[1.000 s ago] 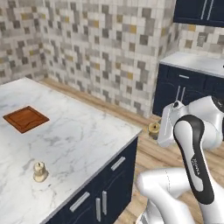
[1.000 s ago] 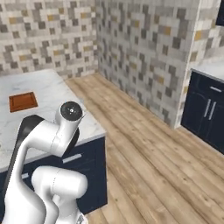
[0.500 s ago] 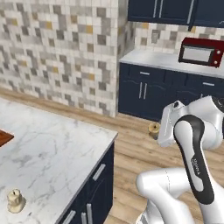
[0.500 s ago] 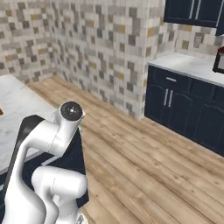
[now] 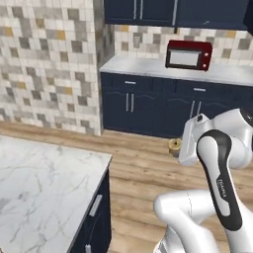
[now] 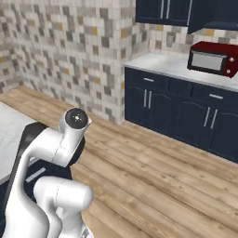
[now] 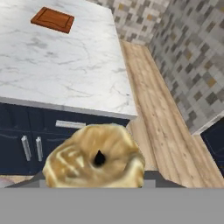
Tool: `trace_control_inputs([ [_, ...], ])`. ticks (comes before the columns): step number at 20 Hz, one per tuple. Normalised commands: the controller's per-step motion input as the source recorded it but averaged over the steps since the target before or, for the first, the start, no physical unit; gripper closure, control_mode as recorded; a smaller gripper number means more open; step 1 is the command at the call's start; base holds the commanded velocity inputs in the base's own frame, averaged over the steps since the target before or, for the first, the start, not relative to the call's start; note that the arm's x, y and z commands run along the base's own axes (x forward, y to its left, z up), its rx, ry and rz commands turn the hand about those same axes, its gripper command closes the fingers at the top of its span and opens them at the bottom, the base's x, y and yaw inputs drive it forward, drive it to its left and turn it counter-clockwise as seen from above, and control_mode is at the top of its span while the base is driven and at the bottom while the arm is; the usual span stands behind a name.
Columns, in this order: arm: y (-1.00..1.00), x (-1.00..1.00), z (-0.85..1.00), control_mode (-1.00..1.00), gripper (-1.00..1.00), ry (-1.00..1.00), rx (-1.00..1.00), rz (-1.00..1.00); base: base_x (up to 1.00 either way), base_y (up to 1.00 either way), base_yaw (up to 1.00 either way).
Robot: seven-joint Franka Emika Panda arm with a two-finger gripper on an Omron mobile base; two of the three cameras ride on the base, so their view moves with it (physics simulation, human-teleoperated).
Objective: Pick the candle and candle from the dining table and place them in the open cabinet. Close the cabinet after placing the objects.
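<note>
One golden candle (image 5: pixel 174 146) sits pinched in the gripper (image 5: pixel 179 148) at 4 o'clock of the left base view, while the base has swung off the dining table (image 5: pixel 44 183), now at 8 o'clock, toward the red microwave (image 5: pixel 189 54) at 1 o'clock; I judge this the carry leg. Right base view: the upper cabinet (image 6: pixel 163 10) hangs at 1 o'clock, a door apparently open, contents hidden. Hand view: the candle is at 6 o'clock, a brown board (image 7: pixel 52 19) on the marble at 11; the second candle is unplaced.
</note>
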Motion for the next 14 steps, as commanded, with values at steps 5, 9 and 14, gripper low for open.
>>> trace_control_inputs([
  [5, 0.0, 0.0, 0.0, 1.0, 1.0, 0.0, 0.0, 0.0, 0.0, 0.0, -0.26],
  [9, 0.0, 0.0, 0.0, 1.0, 1.0, 0.0, 0.0, 0.0, 0.0, 0.0, -0.25],
  [14, 0.0, 0.0, 0.0, 1.0, 1.0, 0.0, 0.0, 0.0, 0.01, 0.0, -0.25],
])
